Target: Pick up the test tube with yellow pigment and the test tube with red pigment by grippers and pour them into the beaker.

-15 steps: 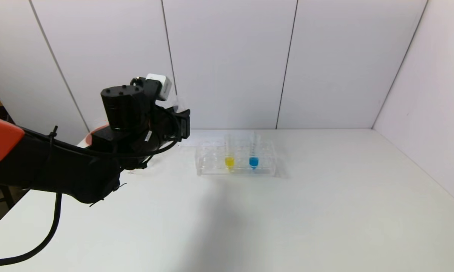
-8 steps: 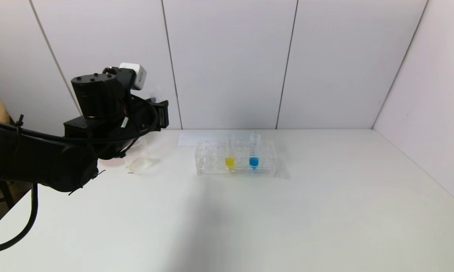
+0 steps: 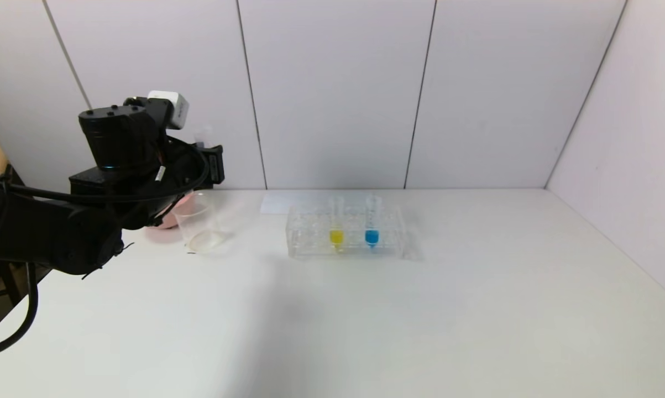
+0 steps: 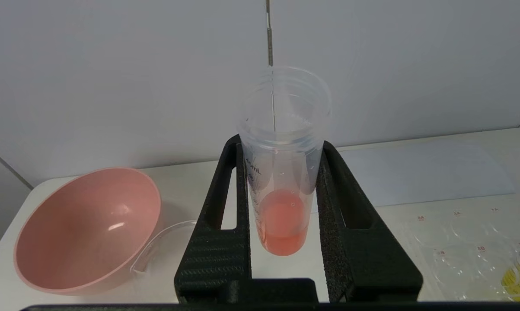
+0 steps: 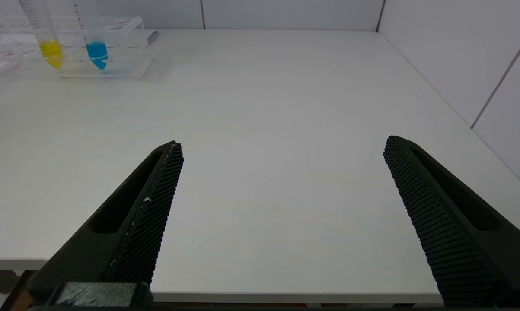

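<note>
1. Left wrist view: the left hand (image 4: 281, 216) pinches the test tube with red pigment (image 4: 282, 172) between its two fingers, upright, with red-orange liquid pooled in the rounded bottom.
2. In the head view that hand (image 3: 213, 166) hangs just above the beaker (image 3: 198, 228), which stands on the worktop (image 3: 420, 309) at about 9 o'clock from the tube rack (image 3: 346, 232); a pink bowl (image 4: 87, 229) sits just beside the beaker.
3. The tube looks light, thin-walled, smooth and likely slippery, so I judge a mid-length grip above the liquid suits it, firm but not crushing.
4. The test tube with yellow pigment (image 3: 336, 224) stands in the rack, a blue tube (image 3: 371, 224) at its 3 o'clock; it is best taken by its bare upper part.
5. The right hand (image 5: 281, 207) is spread wide and holds nothing, low over the worktop, the rack at about 10 o'clock from it.
</note>
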Robot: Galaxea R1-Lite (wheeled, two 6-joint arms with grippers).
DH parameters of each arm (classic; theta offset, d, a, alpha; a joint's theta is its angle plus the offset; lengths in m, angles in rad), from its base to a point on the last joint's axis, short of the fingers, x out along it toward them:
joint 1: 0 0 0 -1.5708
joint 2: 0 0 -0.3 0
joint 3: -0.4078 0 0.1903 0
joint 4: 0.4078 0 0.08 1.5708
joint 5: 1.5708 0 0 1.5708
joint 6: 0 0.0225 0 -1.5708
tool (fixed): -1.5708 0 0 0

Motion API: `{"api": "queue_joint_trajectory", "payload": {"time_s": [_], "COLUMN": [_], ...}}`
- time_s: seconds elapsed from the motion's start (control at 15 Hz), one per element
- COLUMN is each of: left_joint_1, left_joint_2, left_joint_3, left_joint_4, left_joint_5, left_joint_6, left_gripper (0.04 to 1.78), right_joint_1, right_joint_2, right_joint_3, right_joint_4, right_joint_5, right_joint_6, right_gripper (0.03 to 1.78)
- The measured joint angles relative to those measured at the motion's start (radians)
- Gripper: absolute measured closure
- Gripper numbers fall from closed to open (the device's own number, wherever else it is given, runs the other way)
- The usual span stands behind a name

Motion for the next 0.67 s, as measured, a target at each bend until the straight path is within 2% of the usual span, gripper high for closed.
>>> {"api": "queue_joint_trajectory", "payload": {"time_s": [0.33,0.67], "left_joint_1": [0.081,0.167], "left_joint_2": [-0.011,-0.036], "left_joint_3": [0.016,0.053], "left_joint_4": [0.007,0.006], "left_joint_5": [-0.002,-0.057], "left_joint_6": [0.005,0.004], "left_gripper": [1.35,1.35], "right_joint_1": [0.0,0.0], "right_joint_2": [0.0,0.0], "right_joint_3": [0.0,0.0], "right_joint_4": [0.0,0.0], "right_joint_5": [-0.001,0.0], "right_joint_6": [0.0,0.0], "right_gripper": [0.11,0.11]}}
